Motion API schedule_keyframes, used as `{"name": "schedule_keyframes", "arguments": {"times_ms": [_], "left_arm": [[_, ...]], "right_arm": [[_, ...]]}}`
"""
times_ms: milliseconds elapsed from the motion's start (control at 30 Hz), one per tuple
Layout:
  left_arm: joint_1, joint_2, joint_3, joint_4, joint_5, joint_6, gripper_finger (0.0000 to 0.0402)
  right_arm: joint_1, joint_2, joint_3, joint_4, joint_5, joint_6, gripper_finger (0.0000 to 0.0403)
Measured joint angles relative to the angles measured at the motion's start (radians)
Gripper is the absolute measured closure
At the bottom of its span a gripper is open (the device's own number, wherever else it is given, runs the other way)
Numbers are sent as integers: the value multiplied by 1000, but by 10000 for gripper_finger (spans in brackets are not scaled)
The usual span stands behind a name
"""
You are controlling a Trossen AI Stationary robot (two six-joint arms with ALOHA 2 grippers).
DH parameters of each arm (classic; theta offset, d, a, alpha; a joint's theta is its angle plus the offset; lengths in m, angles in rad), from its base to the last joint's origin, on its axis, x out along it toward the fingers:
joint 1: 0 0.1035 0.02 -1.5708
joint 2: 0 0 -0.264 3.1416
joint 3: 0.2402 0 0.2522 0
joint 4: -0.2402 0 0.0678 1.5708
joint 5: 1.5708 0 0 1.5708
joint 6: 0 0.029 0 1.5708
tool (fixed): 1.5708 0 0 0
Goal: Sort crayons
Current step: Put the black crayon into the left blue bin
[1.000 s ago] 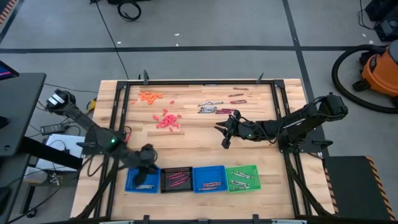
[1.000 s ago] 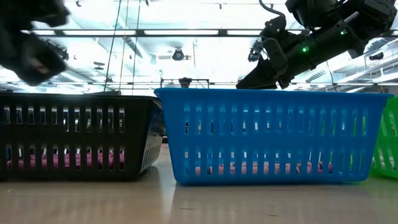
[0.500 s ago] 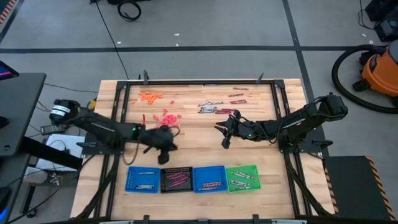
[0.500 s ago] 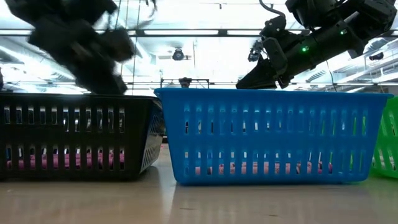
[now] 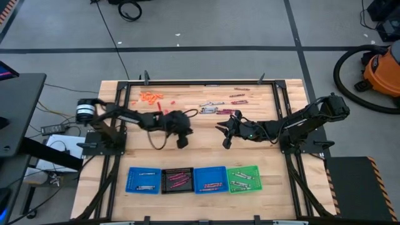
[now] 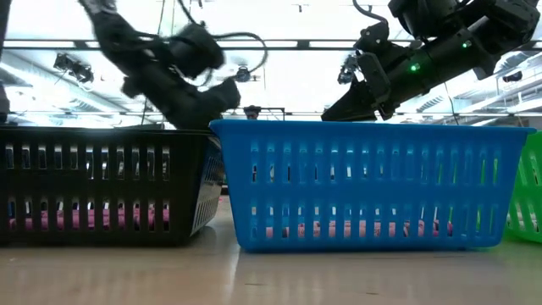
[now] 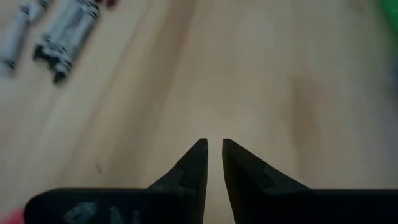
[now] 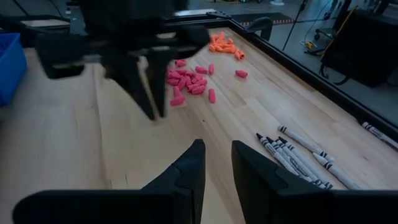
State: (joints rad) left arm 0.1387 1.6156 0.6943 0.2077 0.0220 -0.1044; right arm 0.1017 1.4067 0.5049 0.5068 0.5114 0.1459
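Observation:
Grey crayons [image 5: 211,110] and maroon crayons [image 5: 238,100] lie flat on the wooden table [image 5: 200,153] at its far middle. The grey ones also show in the left wrist view [image 7: 65,37] and the right wrist view [image 8: 298,155]. More crayons lie in the four trays along the near edge. My left gripper [image 5: 182,142] hangs over bare wood at mid-table, slanting down. Its fingers [image 7: 213,146] stand a narrow gap apart with nothing between them. My right gripper [image 5: 223,136] waits to its right, open and empty [image 8: 216,146].
Blue [image 5: 144,180], black [image 5: 177,180], blue [image 5: 209,179] and green [image 5: 244,178] trays stand in a row at the near edge. Pink pieces [image 8: 189,81] and orange pieces [image 5: 150,97] lie at the far left. A black frame [image 5: 200,83] rims the table.
My left gripper has swung from above the leftmost blue tray at the near edge toward the far side and the right, out to mid-table, close to my right gripper. It has turned as it swung. The right arm has kept still.

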Motion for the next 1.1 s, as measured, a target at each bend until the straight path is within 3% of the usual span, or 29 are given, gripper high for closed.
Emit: {"name": "schedule_keyframes", "arguments": {"times_ms": [400, 600, 867, 1100], "left_arm": [[99, 228, 295, -112, 3, 155, 345], [146, 295, 374, -137, 3, 196, 345], [195, 394, 495, -228, -4, 230, 345], [189, 412, 525, -232, -91, 309, 345]], "right_arm": [[0, 0, 0, -38, 9, -18, 317], [0, 0, 0, -157, 66, 27, 317], [0, 0, 0, -138, 69, 17, 317], [0, 0, 0, -134, 69, 15, 317]]}}
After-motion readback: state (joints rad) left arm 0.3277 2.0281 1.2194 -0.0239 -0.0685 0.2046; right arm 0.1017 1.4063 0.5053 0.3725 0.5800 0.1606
